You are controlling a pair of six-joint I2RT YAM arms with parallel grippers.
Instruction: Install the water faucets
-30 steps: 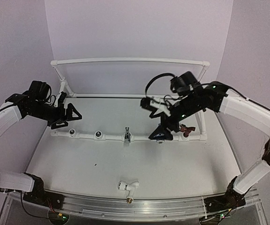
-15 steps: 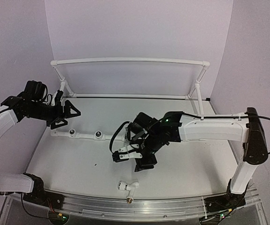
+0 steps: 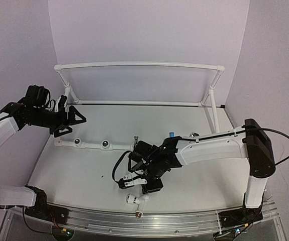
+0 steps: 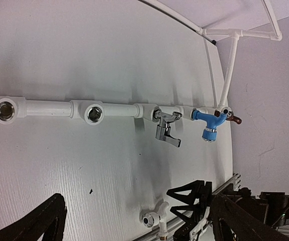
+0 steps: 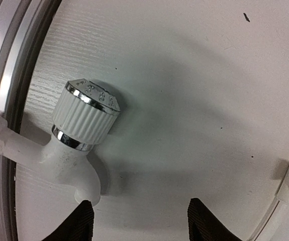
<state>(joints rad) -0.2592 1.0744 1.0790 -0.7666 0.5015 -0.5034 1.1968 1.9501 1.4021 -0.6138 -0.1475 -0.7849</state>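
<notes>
White table point(image 3: 74, 173), textured surface, with an aluminium rail point(image 3: 184, 221) along its near edge.

PVC pipe frame point(image 3: 139, 64) stands on the table. Its low front pipe point(image 4: 49, 108) carries a row of fittings.
- The two left sockets point(image 4: 6, 110) face outward and show only their metal-lined bores.
- The next fitting holds the chrome faucet point(image 4: 165, 128).
- The one after holds the light blue faucet point(image 4: 207, 121).
- The reddish-brown faucet point(image 4: 233, 120) sits at the end by the upright post; it is too small to judge how it is seated.

Right arm point(image 3: 212, 146) reaches across the table toward its near-centre. Left arm point(image 3: 6, 123) is raised at the left side, above the front pipe's left end.

Right gripper point(image 3: 147, 187) is just above the table surface, jaws spread wide, gripping nothing. Left gripper point(image 3: 78, 124) is likewise spread wide and holds nothing.

White faucet point(image 5: 79, 135) lies loose on the table at the near edge. Its brass threaded end extends over the rail and its ribbed, chrome-capped knob points left, along the rail. In the right wrist view its spout sits just beside one finger point(image 5: 76, 223), while the body lies to the side of the gap, not between the fingers.
</notes>
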